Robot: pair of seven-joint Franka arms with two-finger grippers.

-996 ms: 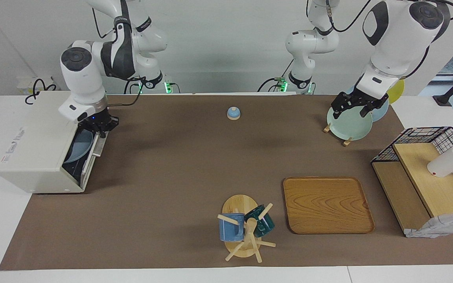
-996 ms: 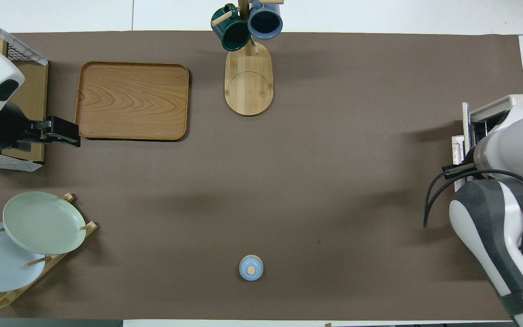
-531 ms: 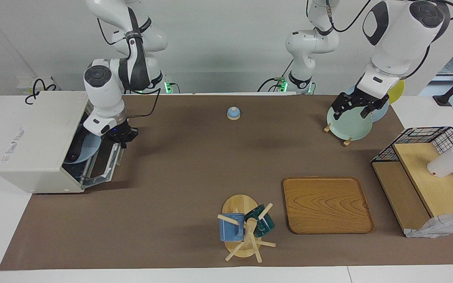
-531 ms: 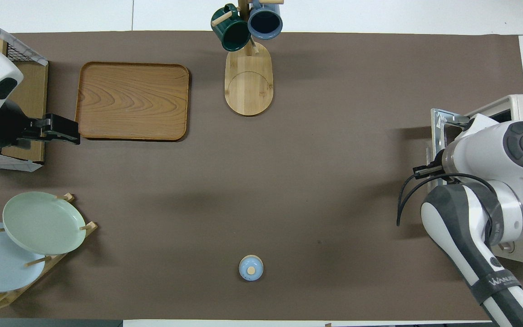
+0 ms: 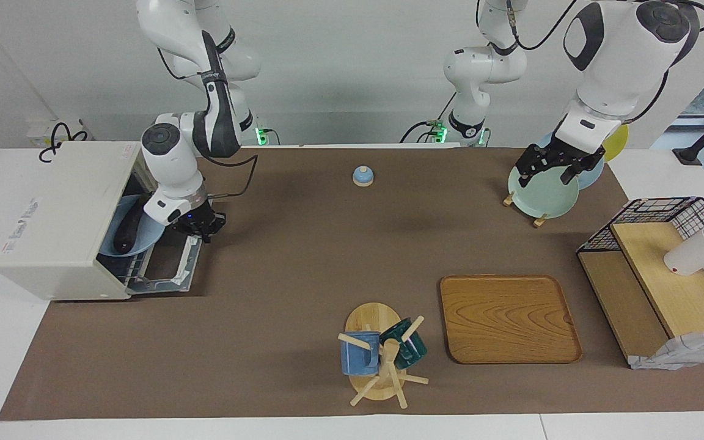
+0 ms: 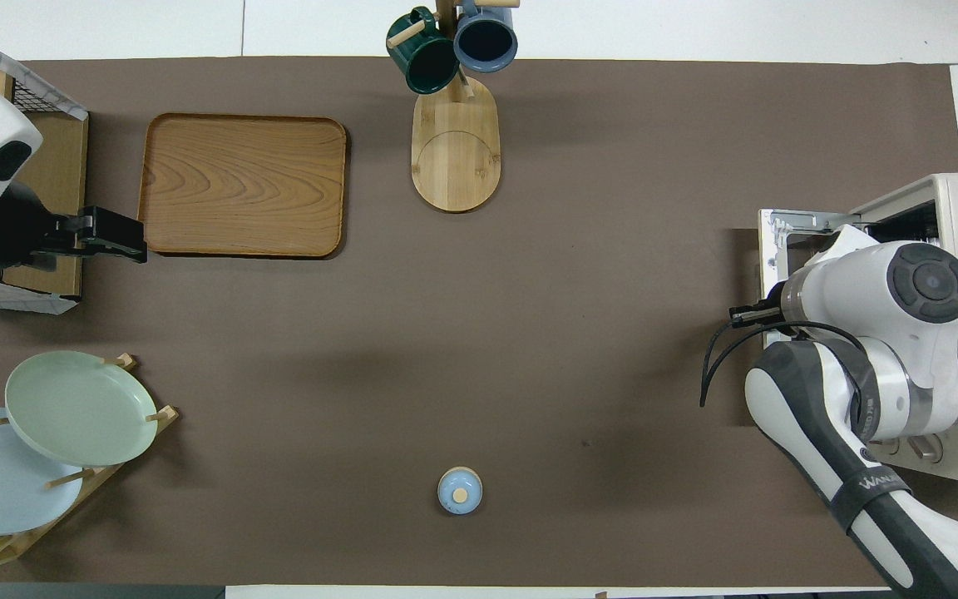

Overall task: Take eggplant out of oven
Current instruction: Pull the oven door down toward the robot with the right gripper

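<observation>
facing: gripping, it seems, the door [image 5: 168, 264] rim with right gripper [image 5: 200, 227], oven [image 5: 62, 223] open, eggplant [image 5: 126, 232] on plate [image 5: 144, 235] inside. left gripper [image 5: 552, 165] spread, waiting between tray and green plate [image 5: 541, 192]. overhead: eggplant hidden under arm. likely light, smooth, slippery; best pinched mid-body.

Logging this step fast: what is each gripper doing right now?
Right gripper: at the oven door's handle edge, door down; grip cannot be told.
Left gripper: open, empty, waiting between the tray and the green plate.
</observation>
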